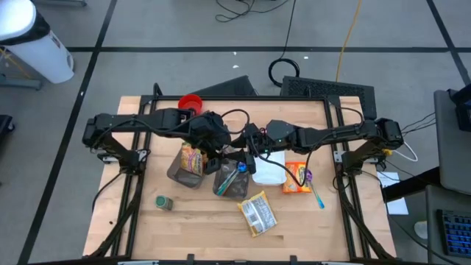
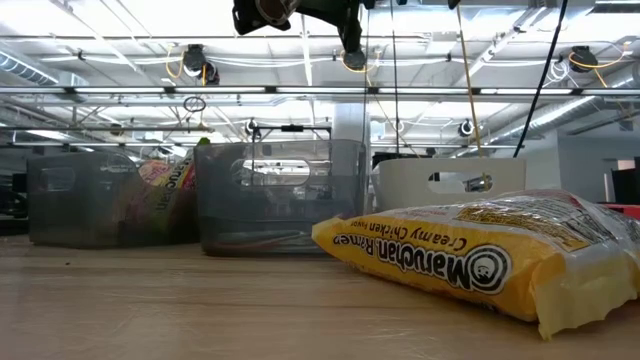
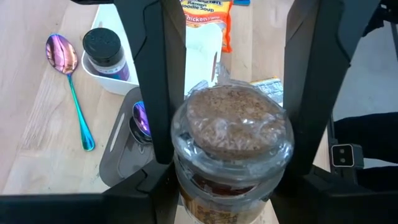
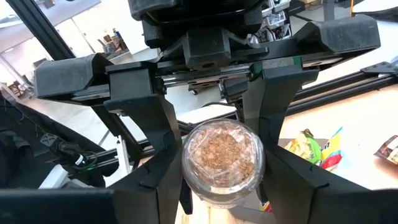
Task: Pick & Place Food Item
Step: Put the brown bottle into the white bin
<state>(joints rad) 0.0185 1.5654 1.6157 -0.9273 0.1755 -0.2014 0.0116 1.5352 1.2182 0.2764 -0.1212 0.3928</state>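
Jar (image 3: 231,134) of brown granules is sitting clamped in left gripper (image 3: 229,149), frame centre, above the bench (image 1: 206,221). Right gripper (image 4: 219,163) is closing around the same jar.

High view: overhead, straight down, far, whole table (image 1: 147,213) in frame. Low view: tabletop height, level across, ramen packet (image 2: 480,262) very near at 4 o'clock. Both wrist views: close, facing each other, sharing same jar (image 3: 230,134) at frame centre. Ramen packet shared by high, low views.
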